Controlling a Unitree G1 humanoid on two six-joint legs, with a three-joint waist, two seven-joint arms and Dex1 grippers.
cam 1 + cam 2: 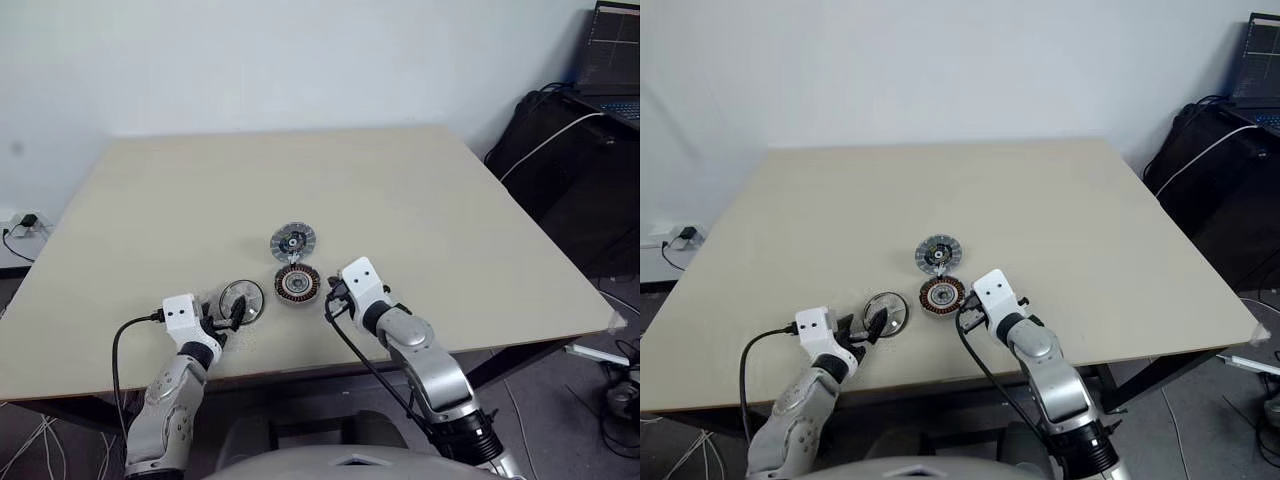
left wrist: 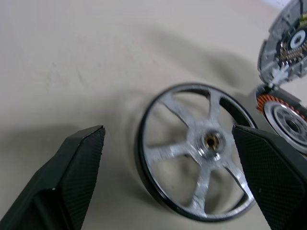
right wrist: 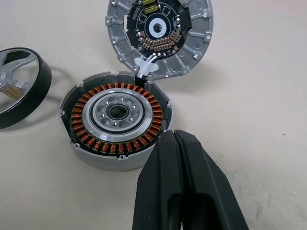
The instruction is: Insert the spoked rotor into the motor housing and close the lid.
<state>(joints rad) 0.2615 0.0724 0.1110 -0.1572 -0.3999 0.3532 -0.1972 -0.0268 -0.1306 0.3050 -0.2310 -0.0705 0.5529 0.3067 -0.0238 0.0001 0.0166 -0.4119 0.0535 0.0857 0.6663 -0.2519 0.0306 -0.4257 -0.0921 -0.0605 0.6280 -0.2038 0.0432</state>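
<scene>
Spoked rotor (image 2: 199, 151): on the table, between my spread left gripper (image 1: 228, 318) fingers, ungrasped.
Motor housing (image 3: 116, 117): empty; rotor not inserted.
Lid (image 3: 159, 34): open.
Right gripper (image 3: 181, 165): fingers pressed together, holding nothing.

A beige table (image 1: 420, 200) stands before a white wall (image 1: 300, 60), a laptop (image 1: 612, 60) at right.

A pale-silver spoked rotor with a dark rim (image 2: 199, 153) lies flat on the beige table. Beside it sits the round grey motor housing ringed with copper windings (image 3: 116, 117), open-topped. The ribbed grey lid (image 3: 159, 34) lies flat, touching its far edge.
</scene>
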